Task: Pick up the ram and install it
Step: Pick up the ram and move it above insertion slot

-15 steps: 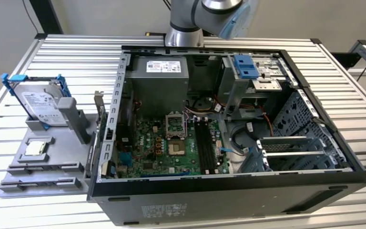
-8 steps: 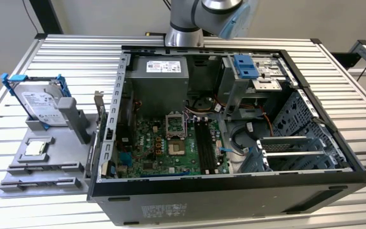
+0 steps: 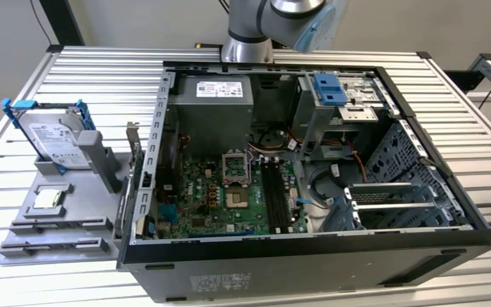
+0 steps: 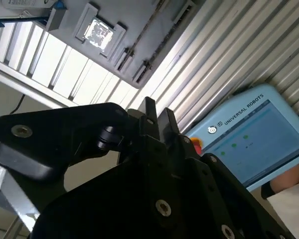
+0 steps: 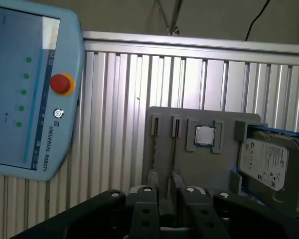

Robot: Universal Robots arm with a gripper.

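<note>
Gripper [image 4: 158, 107]: black, two slim fingers parallel with a narrow gap between them, gripping nothing visible, held high over the slatted table [image 3: 100, 70].
Ram: location cannot be told.
Grey tray [image 5: 204, 169]: ahead of the gripper in the first wrist view. It carries two narrow slots [image 5: 154, 149], a square processor chip [image 5: 205, 135] and a hard drive [image 5: 269, 164] in a blue bracket.
Teach pendant [image 5: 30, 89]: held up off the table.
Computer case [image 3: 314, 262]: open, motherboard [image 3: 228, 198] exposed, at the tray's side toward the exterior view's right.

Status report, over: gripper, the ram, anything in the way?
Gripper high, apart from grey fixture. Ram position cannot be told. Nothing blocking the open case.
</note>
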